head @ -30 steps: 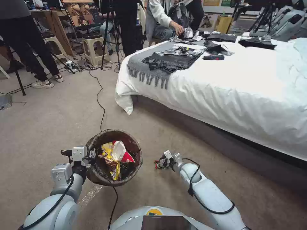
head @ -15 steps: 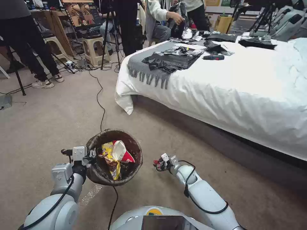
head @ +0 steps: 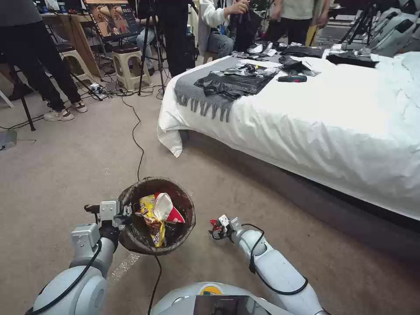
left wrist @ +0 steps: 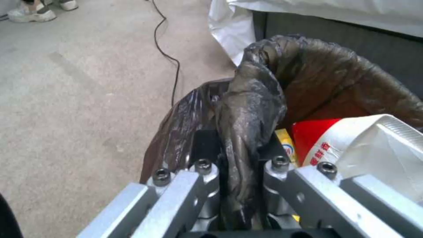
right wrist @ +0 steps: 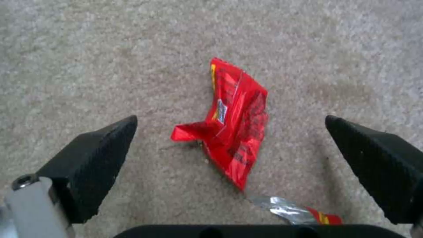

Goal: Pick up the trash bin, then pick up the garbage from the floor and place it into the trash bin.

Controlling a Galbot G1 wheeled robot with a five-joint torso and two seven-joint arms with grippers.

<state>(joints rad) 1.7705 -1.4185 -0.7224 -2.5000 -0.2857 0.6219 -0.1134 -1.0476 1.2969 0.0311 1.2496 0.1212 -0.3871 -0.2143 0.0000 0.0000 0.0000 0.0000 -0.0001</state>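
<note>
The trash bin (head: 131, 238), lined with a dark crinkled bag, hangs just above the carpet with my left gripper (head: 125, 213) shut on its rim. In the left wrist view the folded bag rim (left wrist: 247, 109) sits pinched between the fingers. Inside the bin lie yellow and red-white garbage wrappers (head: 158, 210) (left wrist: 352, 142). My right gripper (head: 218, 227) is low over the floor to the right of the bin, open. A red wrapper (right wrist: 236, 132) lies flat on the carpet between its two black fingers (right wrist: 97, 158), untouched. A small silver-red scrap (right wrist: 295, 211) lies beside the wrapper.
A bed (head: 332, 127) with white sheets fills the right side, its dark base close to the right arm. A black cable (head: 139, 144) runs across the carpet and under the bin. Stools, tripods and people stand at the back left.
My right gripper has shifted slightly left and back toward me, lower over the red wrapper. The left arm and the bin have stayed put.
</note>
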